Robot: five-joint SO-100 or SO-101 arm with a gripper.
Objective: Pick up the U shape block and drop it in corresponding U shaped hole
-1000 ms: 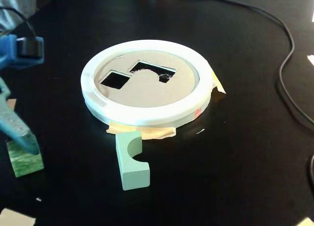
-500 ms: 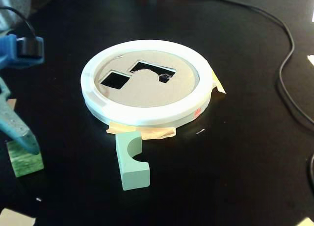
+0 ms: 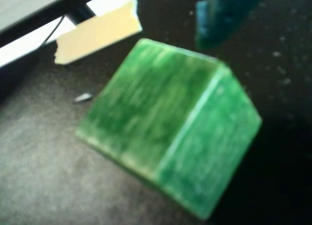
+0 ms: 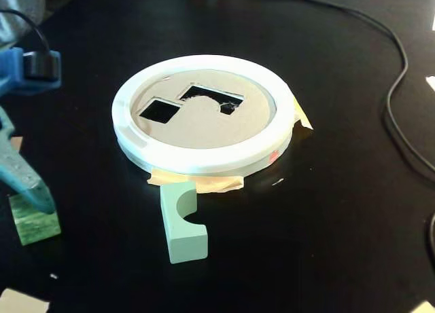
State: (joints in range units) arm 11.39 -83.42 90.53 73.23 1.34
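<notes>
On black table [image 4: 326, 211]: 1 U shape block [image 4: 180, 225], 1 green cube [image 4: 34, 226], 2 cutouts, jaws' opening indiscernible.

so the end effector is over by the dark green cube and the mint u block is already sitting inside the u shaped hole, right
Not quite. The fixed view shows the U shape block lying on the black table just in front of the white-rimmed disc, and the U shaped hole is empty. The end effector is indeed by the dark green cube.
</notes>
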